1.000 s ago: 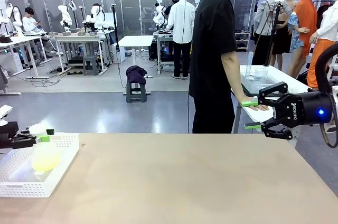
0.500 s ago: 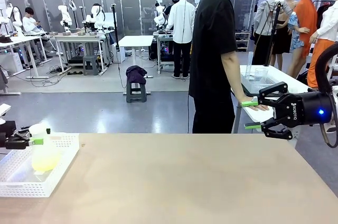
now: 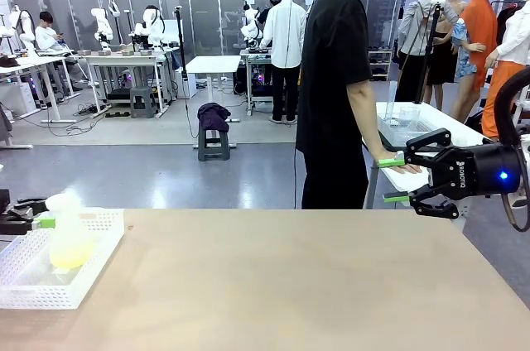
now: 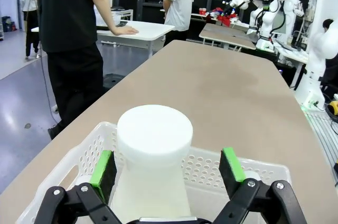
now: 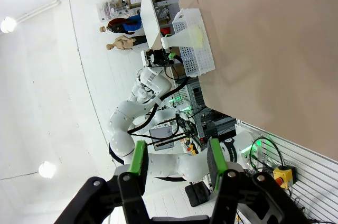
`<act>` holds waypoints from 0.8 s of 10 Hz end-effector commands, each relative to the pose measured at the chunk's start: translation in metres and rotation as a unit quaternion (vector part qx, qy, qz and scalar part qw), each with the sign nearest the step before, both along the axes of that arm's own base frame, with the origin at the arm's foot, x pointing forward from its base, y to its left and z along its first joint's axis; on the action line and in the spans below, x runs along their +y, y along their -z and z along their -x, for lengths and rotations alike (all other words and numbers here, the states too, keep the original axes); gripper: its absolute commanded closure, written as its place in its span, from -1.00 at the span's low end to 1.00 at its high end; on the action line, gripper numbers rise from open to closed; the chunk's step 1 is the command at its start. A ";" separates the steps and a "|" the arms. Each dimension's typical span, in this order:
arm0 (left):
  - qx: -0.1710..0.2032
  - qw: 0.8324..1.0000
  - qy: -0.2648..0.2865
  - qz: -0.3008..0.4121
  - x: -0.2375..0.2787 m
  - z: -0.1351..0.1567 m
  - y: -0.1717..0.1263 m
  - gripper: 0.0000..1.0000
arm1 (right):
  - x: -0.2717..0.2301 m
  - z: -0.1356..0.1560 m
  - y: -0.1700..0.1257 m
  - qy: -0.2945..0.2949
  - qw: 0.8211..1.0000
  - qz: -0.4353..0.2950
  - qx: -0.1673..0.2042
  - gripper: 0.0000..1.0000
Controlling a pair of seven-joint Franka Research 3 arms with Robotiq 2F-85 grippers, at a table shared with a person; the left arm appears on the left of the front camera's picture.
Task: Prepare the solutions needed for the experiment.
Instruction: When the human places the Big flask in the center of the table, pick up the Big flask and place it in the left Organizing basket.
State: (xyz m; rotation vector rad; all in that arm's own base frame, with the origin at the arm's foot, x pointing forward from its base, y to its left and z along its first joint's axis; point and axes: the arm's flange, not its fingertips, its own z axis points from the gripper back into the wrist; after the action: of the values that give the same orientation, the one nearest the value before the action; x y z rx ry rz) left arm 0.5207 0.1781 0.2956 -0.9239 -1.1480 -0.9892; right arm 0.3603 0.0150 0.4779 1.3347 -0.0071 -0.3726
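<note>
The solutions (image 3: 68, 253) are a shallow pale yellow-green layer in a translucent flask with a white round cap (image 3: 62, 202), standing in a white perforated basket (image 3: 91, 272) at the table's left edge. My left gripper (image 3: 40, 212) is open just left of the cap. In the left wrist view its green pads (image 4: 103, 168) stand on either side of the flask's neck under the cap (image 4: 154, 134), clear of it. My right gripper (image 3: 393, 180) hovers open and empty over the far right edge. Far off in its own view (image 5: 177, 158) are the basket (image 5: 198, 49) and flask (image 5: 182, 39).
A person in black stands at the far side, one hand (image 3: 406, 167) resting on a neighbouring white table behind my right gripper. The wide tan tabletop (image 3: 281, 285) stretches between the basket and the right arm.
My left gripper has opened wide and drawn back to the left, away from the flask's neck. The flask stays upright in the basket. The right arm has not moved.
</note>
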 end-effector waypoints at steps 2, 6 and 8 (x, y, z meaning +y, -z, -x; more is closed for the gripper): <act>-0.004 0.999 -0.029 -0.017 0.008 0.018 -0.021 -1.00 | 0.001 0.000 -0.003 0.004 1.000 -0.008 0.009 -0.16; -0.010 0.999 -0.032 -0.017 0.017 0.016 -0.025 -1.00 | 0.001 0.000 -0.003 0.004 1.000 -0.008 0.009 -0.16; -0.010 0.999 -0.032 -0.017 0.017 0.016 -0.025 -1.00 | 0.001 0.000 -0.003 0.004 1.000 -0.008 0.009 -0.16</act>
State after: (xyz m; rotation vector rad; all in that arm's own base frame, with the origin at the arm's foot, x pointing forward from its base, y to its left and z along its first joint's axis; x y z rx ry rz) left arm 0.5038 0.1955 0.3208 -0.8378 -1.1607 -0.9565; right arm 0.3603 0.0149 0.4779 1.3346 -0.0072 -0.3728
